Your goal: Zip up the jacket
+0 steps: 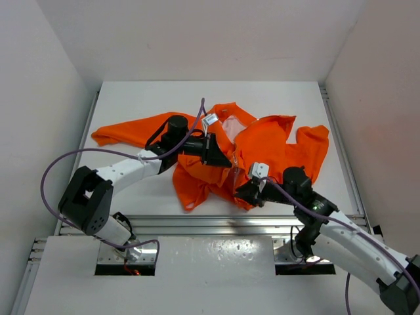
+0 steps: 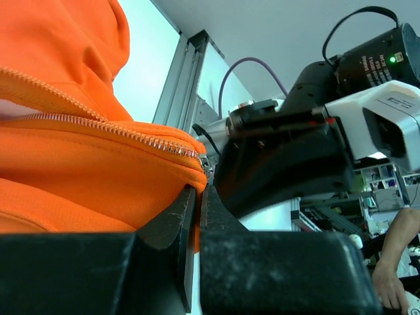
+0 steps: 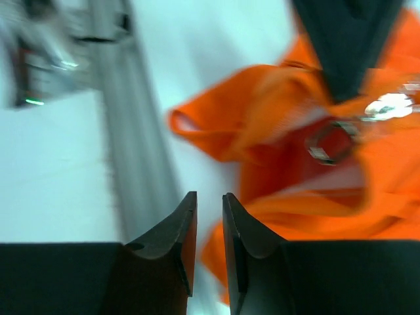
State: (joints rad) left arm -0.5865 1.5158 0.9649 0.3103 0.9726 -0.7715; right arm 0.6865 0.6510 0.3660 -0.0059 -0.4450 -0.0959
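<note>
The jacket (image 1: 275,141) is bunched at the middle of the bench (image 1: 295,95), so its front, its pockets and most of the zipper are folded out of sight from above. The left end effector (image 1: 225,157) is in plain view above the cloth, with only its fingertips at the fabric edge. In its wrist view it is seen clenched on the orange hem at the end of the zipper (image 2: 98,126), with fabric pinched between the fingers (image 2: 167,221). The zipper's far run is cut off at that view's left edge. The right wrist view is blurred, and a ring-like piece (image 3: 333,141) on the cloth cannot be identified. The right end effector (image 3: 209,220) is seen with its jaws a narrow gap apart and nothing between them. It is placed at the jacket's 6 o'clock edge, near the left one.

Bare bench is found at 12 o'clock of the jacket and at 7 to 8 o'clock, around the left arm (image 1: 131,164). At 3 o'clock the cloth lies near the side rail (image 1: 338,144). At 6 o'clock it nearly reaches the front rail (image 1: 197,222). The bench is closed in by white walls (image 1: 39,98) on three sides.

The long axis is laid from 9 to 3 o'clock. One sleeve (image 1: 121,134) is stretched toward 9 o'clock, and the pale lining (image 1: 231,123) is turned toward 12 o'clock.
</note>
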